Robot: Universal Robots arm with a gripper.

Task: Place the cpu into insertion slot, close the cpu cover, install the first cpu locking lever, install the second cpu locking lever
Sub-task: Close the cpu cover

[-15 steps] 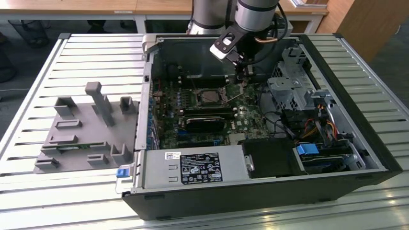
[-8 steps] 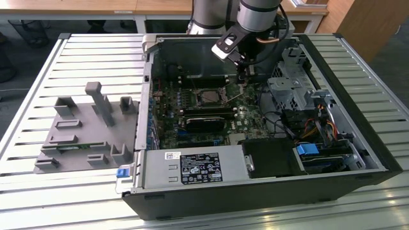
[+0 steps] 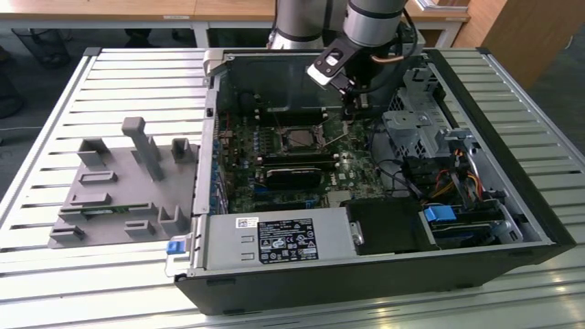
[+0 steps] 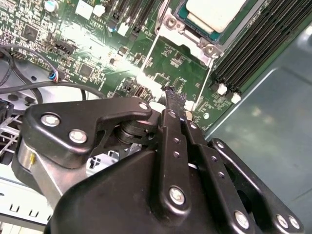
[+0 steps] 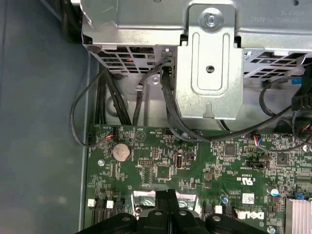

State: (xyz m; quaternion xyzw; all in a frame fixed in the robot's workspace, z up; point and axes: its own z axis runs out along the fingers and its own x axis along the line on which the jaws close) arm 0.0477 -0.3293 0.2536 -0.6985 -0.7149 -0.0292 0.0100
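Observation:
The cpu [image 4: 214, 12] shows its pale face inside the insertion slot [image 3: 302, 139], in the middle of the green motherboard. The silver cpu cover [image 4: 194, 38] lies as a frame around the chip. Two thin wire locking levers [image 4: 149, 52] [image 4: 208, 73] run from the socket's corners toward the fingertips. My gripper [image 4: 174, 95] hangs just beside the socket, on the exterior view's right, its black fingers [image 5: 165, 196] pressed together. Its tip sits close to the bright end of one lever [image 4: 146, 80]. Whether it touches that lever is hidden. Nothing shows between the fingers.
The open computer case [image 3: 512, 185] lies on a slatted metal table [image 3: 137, 75]. A metal drive cage [image 5: 209, 58] with black cables [image 5: 168, 107] stands next to the gripper. Black memory slots [image 4: 258, 44] flank the socket. A grey fixture block [image 3: 128, 178] sits on the exterior view's left.

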